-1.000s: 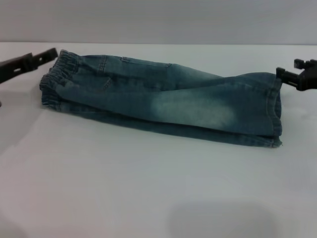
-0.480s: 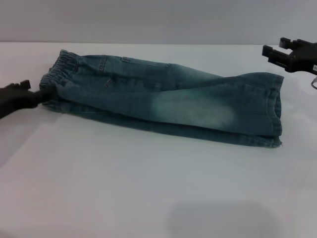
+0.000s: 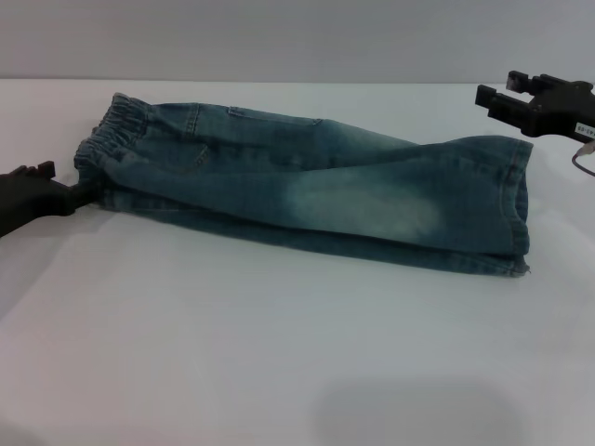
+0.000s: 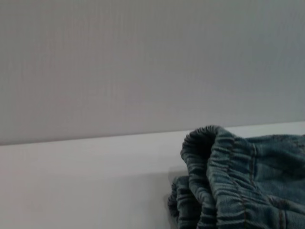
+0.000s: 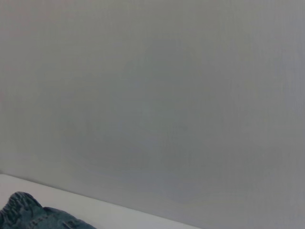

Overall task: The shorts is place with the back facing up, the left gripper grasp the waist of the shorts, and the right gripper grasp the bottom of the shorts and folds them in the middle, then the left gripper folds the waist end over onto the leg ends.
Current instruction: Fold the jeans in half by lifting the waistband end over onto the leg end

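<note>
The blue-green denim shorts (image 3: 307, 190) lie folded lengthwise across the table. Their ruffled waist (image 3: 112, 139) is on the left and the leg ends (image 3: 516, 204) are on the right. My left gripper (image 3: 65, 190) sits low at the left, its tip against the near corner of the waist. In the left wrist view the gathered waist (image 4: 219, 181) is close up. My right gripper (image 3: 499, 90) hangs open and empty above and behind the leg ends, clear of the cloth. The right wrist view shows only a small piece of the shorts (image 5: 28, 214).
The white table (image 3: 279, 353) stretches wide in front of the shorts. A plain grey wall (image 3: 297, 37) closes the back.
My left gripper has come from behind the waist down to its near corner. My right gripper has left the leg hem and moved up and back.
</note>
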You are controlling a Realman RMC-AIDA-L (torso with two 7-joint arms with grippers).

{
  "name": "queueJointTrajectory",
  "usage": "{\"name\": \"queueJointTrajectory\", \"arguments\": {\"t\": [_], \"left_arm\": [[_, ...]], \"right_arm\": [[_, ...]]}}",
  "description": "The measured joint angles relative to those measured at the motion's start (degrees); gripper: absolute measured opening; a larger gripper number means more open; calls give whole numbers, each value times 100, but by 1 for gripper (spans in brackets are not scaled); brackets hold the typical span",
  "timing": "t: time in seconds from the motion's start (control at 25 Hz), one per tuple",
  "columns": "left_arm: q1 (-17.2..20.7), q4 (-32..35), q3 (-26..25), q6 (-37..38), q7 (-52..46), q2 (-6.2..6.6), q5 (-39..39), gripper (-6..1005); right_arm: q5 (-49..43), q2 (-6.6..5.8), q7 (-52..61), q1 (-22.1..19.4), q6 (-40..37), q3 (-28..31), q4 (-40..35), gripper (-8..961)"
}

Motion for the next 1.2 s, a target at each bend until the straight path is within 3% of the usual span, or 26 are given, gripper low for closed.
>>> {"name": "queueJointTrajectory", "arguments": {"t": [0.68,1.2], "left_arm": [[-438,-564,5,-272,356,11,-174,799],[-465,-577,37,-34,310,0,-175,781]], "right_arm": [[1,-36,133,-16,-7,9,-65,595],[0,-46,123,-12,52,48,-52,595]]}}
